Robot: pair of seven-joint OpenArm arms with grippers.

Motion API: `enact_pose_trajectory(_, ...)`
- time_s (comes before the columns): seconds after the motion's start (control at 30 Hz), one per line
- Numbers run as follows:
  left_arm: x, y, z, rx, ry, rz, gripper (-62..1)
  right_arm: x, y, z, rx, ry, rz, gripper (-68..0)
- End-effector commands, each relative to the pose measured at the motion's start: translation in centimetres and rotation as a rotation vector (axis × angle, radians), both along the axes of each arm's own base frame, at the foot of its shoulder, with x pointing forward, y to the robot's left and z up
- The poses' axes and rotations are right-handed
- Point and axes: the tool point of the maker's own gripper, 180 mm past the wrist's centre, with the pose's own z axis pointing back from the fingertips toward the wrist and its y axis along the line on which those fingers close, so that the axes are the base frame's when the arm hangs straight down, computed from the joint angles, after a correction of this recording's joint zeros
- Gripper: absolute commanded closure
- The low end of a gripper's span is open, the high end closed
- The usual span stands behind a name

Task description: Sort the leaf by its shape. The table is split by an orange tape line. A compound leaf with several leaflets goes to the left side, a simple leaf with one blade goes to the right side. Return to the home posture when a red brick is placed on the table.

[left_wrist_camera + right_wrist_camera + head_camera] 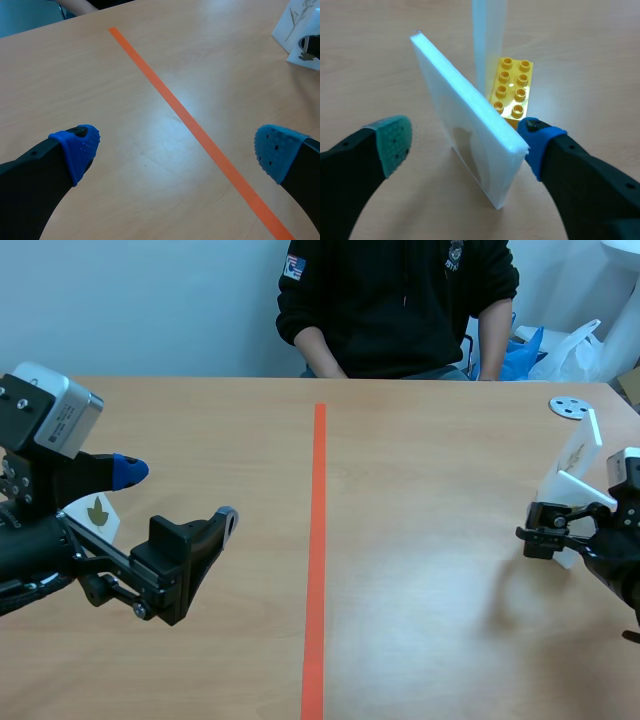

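A white card [470, 130] stands on edge between the fingers of my right gripper [467, 145], which is open. The blue pad [540, 142] touches the card's near edge, while the green pad [395, 142] stays well clear of it. A yellow brick [512, 90] and a second upright card [487, 40] stand just behind. Both cards [572, 465] are at the right side of the table by my right gripper [545, 530]. A card with a brownish leaf [98, 512] stands on the left side behind my left gripper [180, 493], which is open over bare table. The left wrist view shows the orange tape line [200, 135] ahead of its fingers.
A person in a black top [400, 300] sits across the table, arms near the far edge. A small white disc [570, 407] lies at the back right. The orange tape line [317, 560] runs down the middle of the wooden table [420, 590].
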Motion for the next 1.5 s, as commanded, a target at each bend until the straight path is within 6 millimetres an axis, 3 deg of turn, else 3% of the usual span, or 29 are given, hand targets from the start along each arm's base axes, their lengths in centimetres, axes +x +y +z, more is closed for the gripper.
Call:
enact_pose_trajectory(0.0, 0.2, 0.0, 0.7, -0.014, -0.024, -0.001, -62.3, 1.2, -0.5, 2.8, -0.031, -0.074, 0.028, -50.3)
enact_pose_trajectory(0.13, 0.2, 0.0, 0.7, -0.014, -0.023, -0.001, -62.3, 0.8, -0.8, 5.2, -0.087, -0.119, 0.071, -52.2)
enact_pose_trajectory(0.4, 0.2, 0.0, 0.6, -0.012, -0.020, 0.000, -62.3, -1.5, -0.2, 10.3, -0.152, -0.223, 0.132, -67.9)
enact_pose_trajectory(0.57, 0.1, 0.0, 0.3, -0.004, -0.008, 0.000, -62.3, -3.3, 0.4, 15.2, -0.132, -0.329, 0.154, -67.9)
enact_pose_trajectory(0.77, 0.1, 0.0, 0.4, -0.005, -0.010, -0.001, -62.3, -6.0, 3.7, 19.0, -0.059, -0.392, 0.283, -67.9)
enact_pose_trajectory(1.03, 0.0, 0.7, 0.7, 0.028, -0.028, -0.042, -62.3, -9.4, 8.3, 19.0, 0.020, -0.332, 0.468, -67.9)
enact_pose_trajectory(1.2, -1.3, 0.9, 0.1, -0.005, 0.018, -0.061, -62.3, -10.9, 8.6, 17.9, 0.031, -0.279, 0.497, -67.9)
enact_pose_trajectory(1.47, -1.6, 0.7, 0.1, -0.017, 0.016, -0.062, -62.3, -11.1, 9.0, 18.3, 0.035, -0.291, 0.512, -67.9)
